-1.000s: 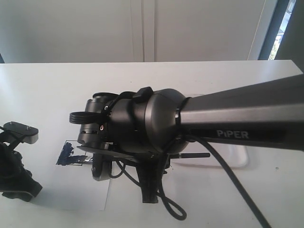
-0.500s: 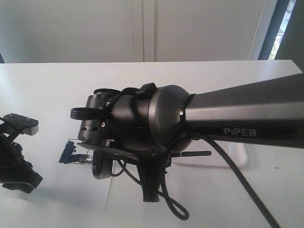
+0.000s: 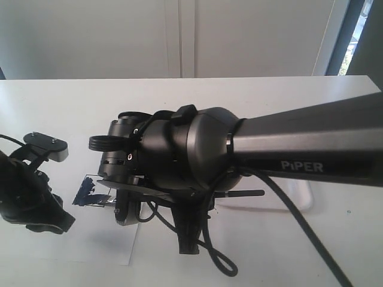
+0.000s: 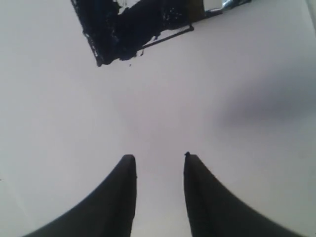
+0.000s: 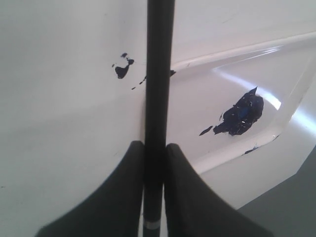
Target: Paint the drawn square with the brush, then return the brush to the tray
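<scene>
Pinches the brush (image 5: 160,74) mid-handle between right gripper (image 5: 154,146) fingers, handle end reaching right over the rim of the tray (image 5: 237,51). Lists the drawn square (image 4: 126,29), smeared dark blue, just right of left gripper (image 4: 158,159), fingers spread, empty.

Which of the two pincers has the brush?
The right pincer: it is shut on the black handle of the brush. The left pincer is open and empty, near the painted square.
</scene>
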`<state>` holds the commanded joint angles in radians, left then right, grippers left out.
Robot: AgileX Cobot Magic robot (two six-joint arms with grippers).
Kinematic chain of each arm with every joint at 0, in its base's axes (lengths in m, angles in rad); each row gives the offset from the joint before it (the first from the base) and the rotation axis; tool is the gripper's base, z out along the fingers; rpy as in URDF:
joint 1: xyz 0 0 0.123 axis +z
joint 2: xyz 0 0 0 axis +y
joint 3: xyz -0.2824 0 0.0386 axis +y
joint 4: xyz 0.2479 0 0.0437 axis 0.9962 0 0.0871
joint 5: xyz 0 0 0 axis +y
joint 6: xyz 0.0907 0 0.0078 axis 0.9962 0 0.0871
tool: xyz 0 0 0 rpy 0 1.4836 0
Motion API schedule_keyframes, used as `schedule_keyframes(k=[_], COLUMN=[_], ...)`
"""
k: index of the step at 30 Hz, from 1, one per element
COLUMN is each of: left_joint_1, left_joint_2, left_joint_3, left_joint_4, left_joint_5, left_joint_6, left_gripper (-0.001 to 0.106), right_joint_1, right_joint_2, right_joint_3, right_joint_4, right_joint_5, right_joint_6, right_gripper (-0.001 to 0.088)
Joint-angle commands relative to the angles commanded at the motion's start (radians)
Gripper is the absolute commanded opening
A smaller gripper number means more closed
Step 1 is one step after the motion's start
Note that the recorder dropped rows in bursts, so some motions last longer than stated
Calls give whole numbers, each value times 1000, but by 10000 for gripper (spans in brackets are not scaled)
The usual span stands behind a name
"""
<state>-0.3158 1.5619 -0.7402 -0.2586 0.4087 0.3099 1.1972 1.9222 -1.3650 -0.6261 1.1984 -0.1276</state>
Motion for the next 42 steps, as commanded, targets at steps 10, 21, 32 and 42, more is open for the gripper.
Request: schedule_keyframes(k=[10,21,32,42], left_joint_1=[0,0,-34,-34], left_joint_2=[45,72,104,107], left_joint_3=[11,11,11,11], left_joint_4=[270,266,266,266], left_joint_5=[0,-6,-28,-25], left_joint_6=[-101,-101,-105,-105], left_gripper=[347,347,347,347], right_joint_1=[0,0,0,-2], right_joint_2=[0,0,0,2], right_joint_3=[0,0,0,0], right_joint_4=[0,-17,-32,-88], right_joint_5=[-8,-11,-12,-30], right_joint_6=[0,0,0,3], right_gripper=[0,0,0,0])
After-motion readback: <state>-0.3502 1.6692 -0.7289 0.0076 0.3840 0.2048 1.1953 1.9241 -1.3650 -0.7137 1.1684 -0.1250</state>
